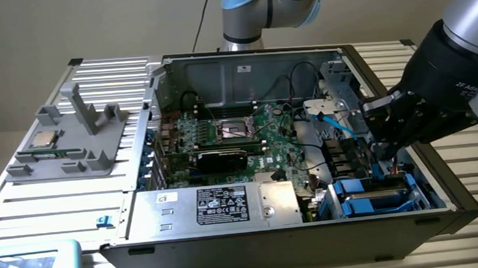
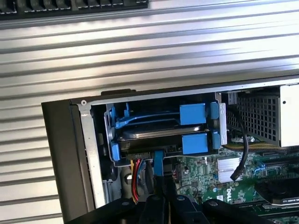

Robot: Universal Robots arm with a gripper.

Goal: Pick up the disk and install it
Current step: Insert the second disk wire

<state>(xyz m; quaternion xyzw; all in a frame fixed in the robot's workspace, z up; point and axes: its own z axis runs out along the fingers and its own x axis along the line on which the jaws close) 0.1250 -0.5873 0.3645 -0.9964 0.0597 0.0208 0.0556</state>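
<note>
disk sat seated in the blue bay at the computer case's right near corner; gripper hovered just beside its cable end, fingers together, holding nothing.

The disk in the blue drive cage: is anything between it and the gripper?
Nothing visible separates them. The disk already sits inside the blue drive cage, and the shut gripper is right beside it, near the blue cable running to the disk's edge.

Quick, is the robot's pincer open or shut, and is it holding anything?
Pincer: shut, holding nothing, next to a thin blue cable just below the disk in its blue bay.
</note>
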